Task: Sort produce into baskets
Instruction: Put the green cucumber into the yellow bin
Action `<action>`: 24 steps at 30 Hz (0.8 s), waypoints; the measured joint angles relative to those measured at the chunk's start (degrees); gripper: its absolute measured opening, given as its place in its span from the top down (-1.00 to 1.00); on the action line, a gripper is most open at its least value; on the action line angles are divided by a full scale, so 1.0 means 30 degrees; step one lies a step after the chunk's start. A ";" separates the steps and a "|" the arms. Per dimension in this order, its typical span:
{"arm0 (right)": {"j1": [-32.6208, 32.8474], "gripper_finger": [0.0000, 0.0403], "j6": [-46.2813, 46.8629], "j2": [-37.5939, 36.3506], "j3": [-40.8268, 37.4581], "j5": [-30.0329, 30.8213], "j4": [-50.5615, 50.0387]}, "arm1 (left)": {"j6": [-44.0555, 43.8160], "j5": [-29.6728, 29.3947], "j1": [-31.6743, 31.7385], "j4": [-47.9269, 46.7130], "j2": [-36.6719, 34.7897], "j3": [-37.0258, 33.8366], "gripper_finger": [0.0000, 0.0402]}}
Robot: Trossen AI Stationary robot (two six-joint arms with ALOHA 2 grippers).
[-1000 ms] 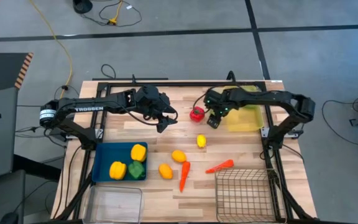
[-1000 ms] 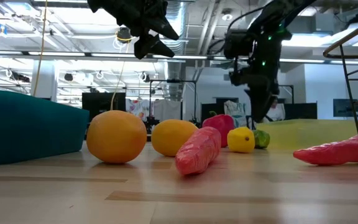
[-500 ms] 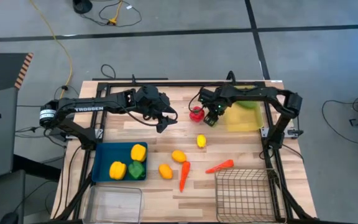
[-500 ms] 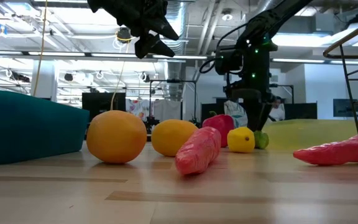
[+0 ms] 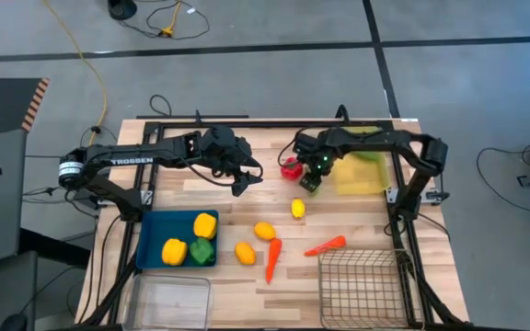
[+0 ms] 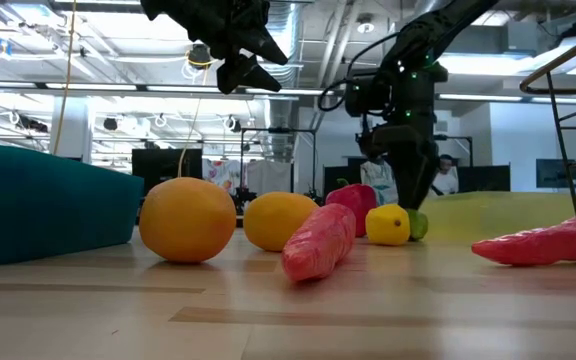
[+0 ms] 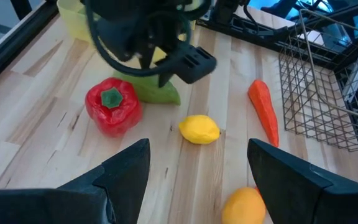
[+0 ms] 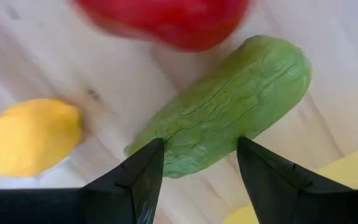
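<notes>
A green cucumber (image 8: 229, 102) lies on the wooden table beside a red bell pepper (image 5: 290, 168) and near the yellow tray (image 5: 362, 173). My right gripper (image 8: 197, 155) points down over it, open, one finger on each side of the cucumber's end nearer a small lemon (image 5: 297, 209); I cannot tell whether it touches. The same gripper (image 6: 408, 195) shows low behind the lemon in the low view. My left gripper (image 5: 244, 182) hangs open above the table's middle with nothing in it. The blue tray (image 5: 151, 241) holds two yellow peppers and a green one.
Two oranges (image 5: 264, 230) (image 5: 245, 252) and two carrots (image 5: 272, 259) (image 5: 325, 245) lie loose near the table's middle. A wire basket (image 5: 362, 287) stands at the near right and a clear bin (image 5: 168, 302) at the near left. Black frame rails run along the table's edges.
My right gripper has sunk toward the table and shifted a little toward the red pepper and the cucumber, tipping until it points more nearly straight down. The produce lies where it was.
</notes>
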 joint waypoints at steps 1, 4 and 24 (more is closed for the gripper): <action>0.0104 -0.14 0.0003 -0.0058 -0.0006 -0.0035 -0.0025 | 0.0000 0.0003 0.0000 0.0000 0.0000 0.0000 -0.28; 0.0315 -0.14 0.0006 -0.0153 -0.0006 -0.0045 -0.0022 | 0.0000 0.0011 -0.0007 0.0000 0.0000 0.0000 -0.28; 0.0411 -0.31 0.0342 -0.0182 -0.0006 0.0071 -0.0076 | 0.0000 0.0011 0.0000 0.0000 0.0000 0.0000 -0.28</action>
